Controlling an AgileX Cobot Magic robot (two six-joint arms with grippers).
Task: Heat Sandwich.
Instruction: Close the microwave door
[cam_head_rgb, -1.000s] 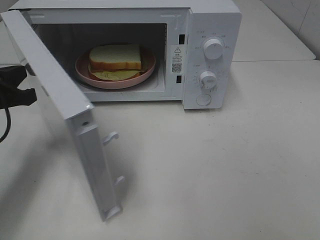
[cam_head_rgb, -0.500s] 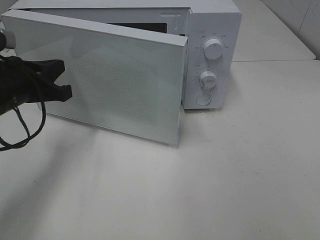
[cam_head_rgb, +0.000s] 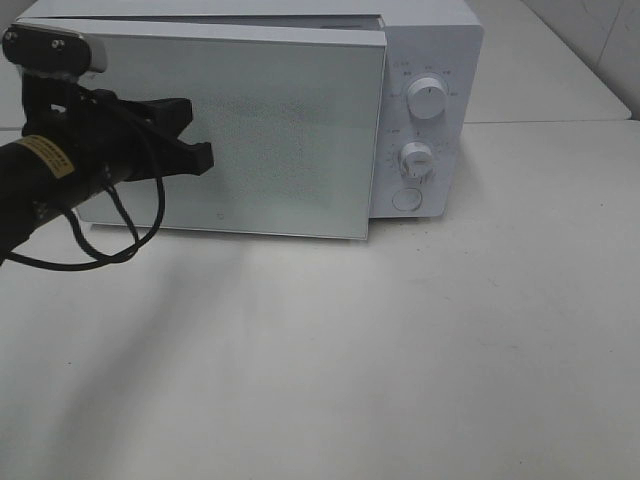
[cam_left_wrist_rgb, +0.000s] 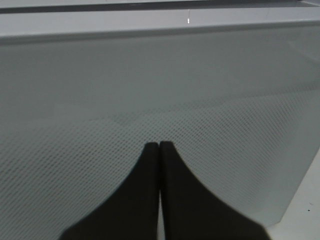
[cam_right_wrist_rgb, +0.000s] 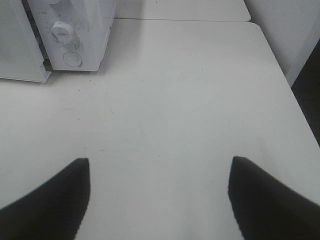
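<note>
Just past the left gripper (cam_left_wrist_rgb: 159, 148), the door (cam_head_rgb: 290, 130) hides the cavity

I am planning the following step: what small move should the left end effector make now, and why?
Probably press the door fully shut against the microwave. The shut left end effector is at the door's front, and the door's free edge looks slightly proud of the control panel.
</note>
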